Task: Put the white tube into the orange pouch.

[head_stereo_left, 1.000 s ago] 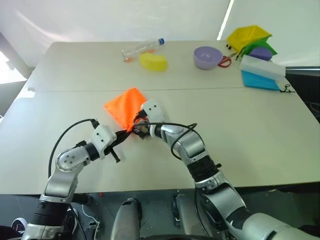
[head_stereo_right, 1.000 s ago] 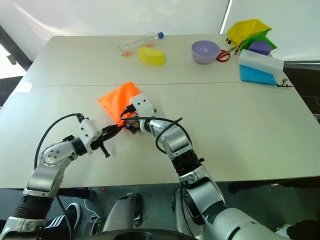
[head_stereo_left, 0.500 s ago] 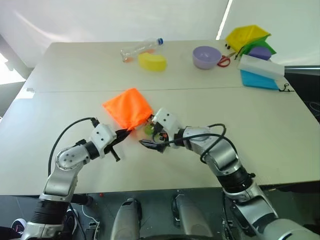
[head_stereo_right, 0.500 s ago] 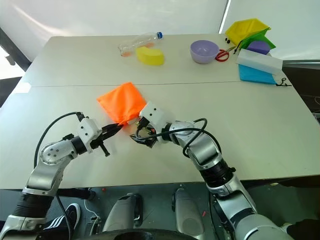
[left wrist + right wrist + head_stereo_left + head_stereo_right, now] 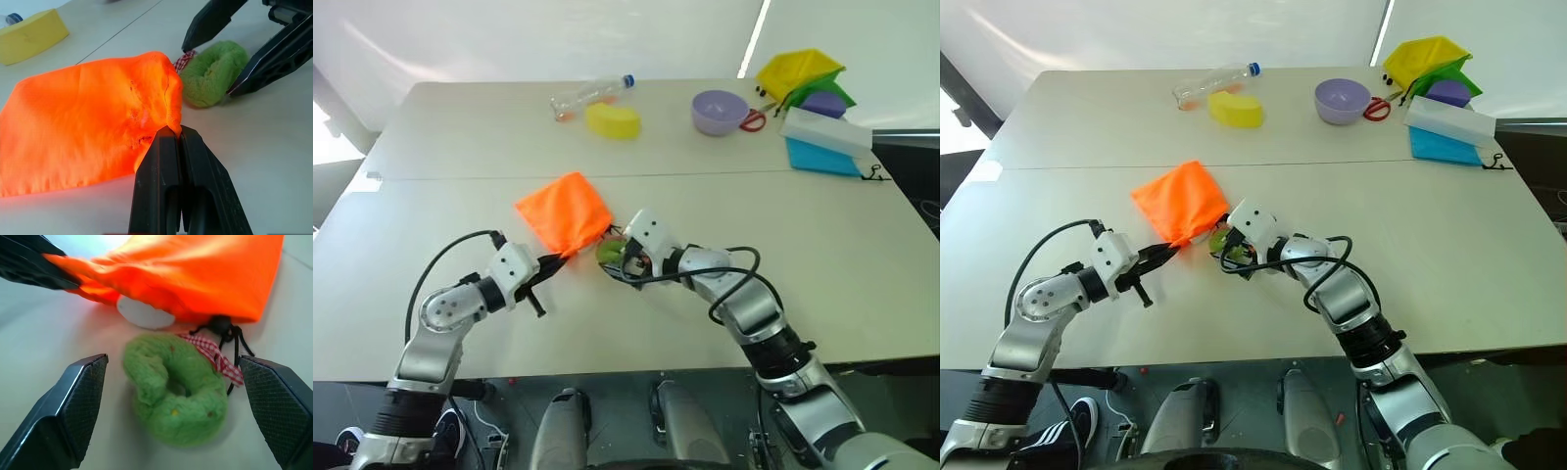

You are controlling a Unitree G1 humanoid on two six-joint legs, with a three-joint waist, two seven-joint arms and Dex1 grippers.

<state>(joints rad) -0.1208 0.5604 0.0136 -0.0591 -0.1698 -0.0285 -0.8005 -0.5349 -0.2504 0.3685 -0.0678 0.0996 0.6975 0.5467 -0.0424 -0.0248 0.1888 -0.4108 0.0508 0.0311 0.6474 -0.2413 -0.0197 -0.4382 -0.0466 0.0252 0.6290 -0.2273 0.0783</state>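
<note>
The orange pouch (image 5: pixel 564 213) lies near the middle of the bench (image 5: pixel 822 245) with the rounded end of the white tube (image 5: pixel 145 314) showing in its mouth, and a fuzzy green ring rests on the bench just beside that opening. The left gripper (image 5: pixel 172 134), reaching in low from the near edge, is pinched tight on the pouch's rim, while the right gripper (image 5: pixel 176 396) has its fingers spread wide either side of the ring, holding nothing. The bench's near right part is bare, the far edge carrying a clear bottle (image 5: pixel 590 95) and a purple bowl (image 5: pixel 720 111).
</note>
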